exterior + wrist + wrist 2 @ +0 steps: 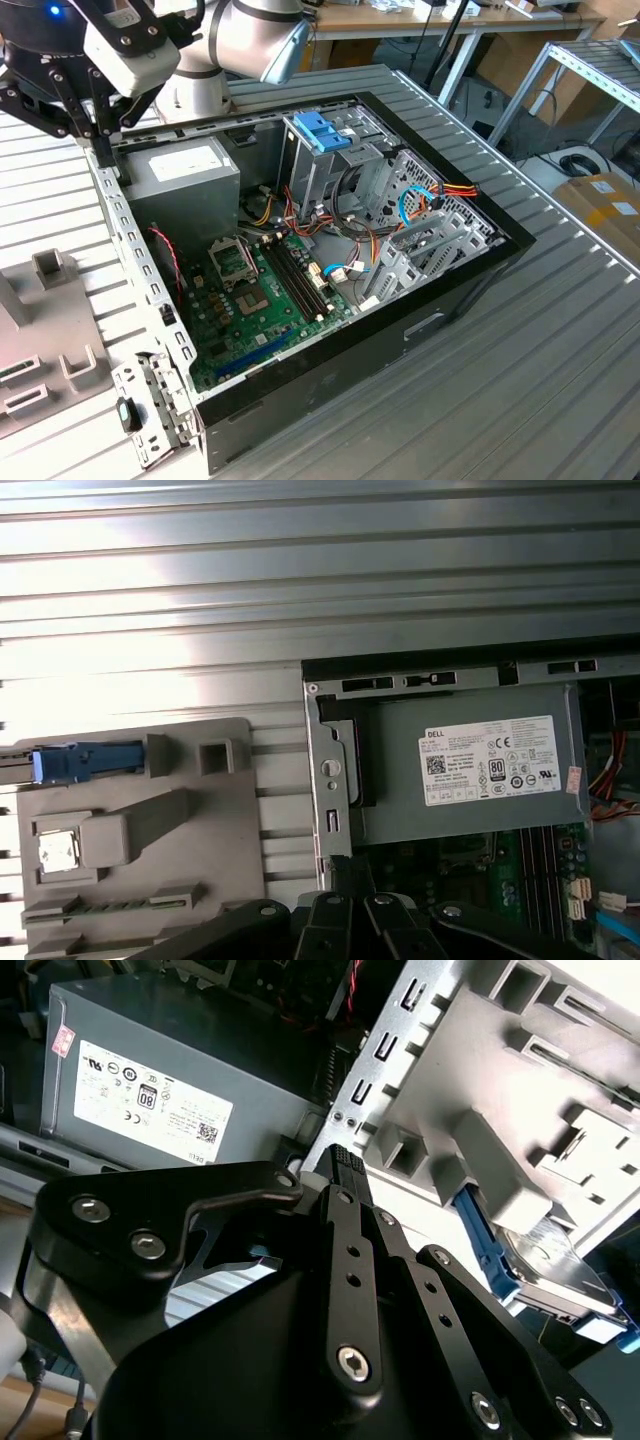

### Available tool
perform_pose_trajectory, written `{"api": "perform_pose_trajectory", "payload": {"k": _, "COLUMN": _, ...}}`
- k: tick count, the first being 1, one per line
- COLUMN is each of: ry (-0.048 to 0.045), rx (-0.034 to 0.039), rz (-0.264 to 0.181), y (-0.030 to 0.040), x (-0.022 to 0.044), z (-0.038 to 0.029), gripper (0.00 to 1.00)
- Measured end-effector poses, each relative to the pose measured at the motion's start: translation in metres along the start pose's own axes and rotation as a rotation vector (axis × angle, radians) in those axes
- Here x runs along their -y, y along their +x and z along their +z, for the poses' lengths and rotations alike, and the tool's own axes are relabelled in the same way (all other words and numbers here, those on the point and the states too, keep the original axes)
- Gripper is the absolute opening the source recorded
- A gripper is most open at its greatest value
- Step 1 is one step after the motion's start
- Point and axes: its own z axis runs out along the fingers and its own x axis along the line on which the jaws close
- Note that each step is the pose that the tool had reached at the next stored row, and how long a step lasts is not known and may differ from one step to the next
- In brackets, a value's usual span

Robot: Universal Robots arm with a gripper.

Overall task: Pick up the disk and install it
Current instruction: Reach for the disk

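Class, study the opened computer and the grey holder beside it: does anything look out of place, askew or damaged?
Nothing looks damaged or spilled. One thing is out of place: the disk stands on edge in the grey holder beside the computer case, not inside it. The gripper is near the case's rim.

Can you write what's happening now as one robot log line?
gripper: jaws shut, empty | near: power supply in computer case | disk: on grey holder beside case | installed: no
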Motion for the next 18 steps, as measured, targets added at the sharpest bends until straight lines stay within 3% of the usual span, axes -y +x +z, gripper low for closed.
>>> {"api": "perform_pose_trajectory", "payload": {"k": 18, "ry": 0.0001, "rx": 0.0, "rz": 0.0, "y": 0.0081, "x": 0.0006, "z": -0.0003, "gripper": 0.11}}
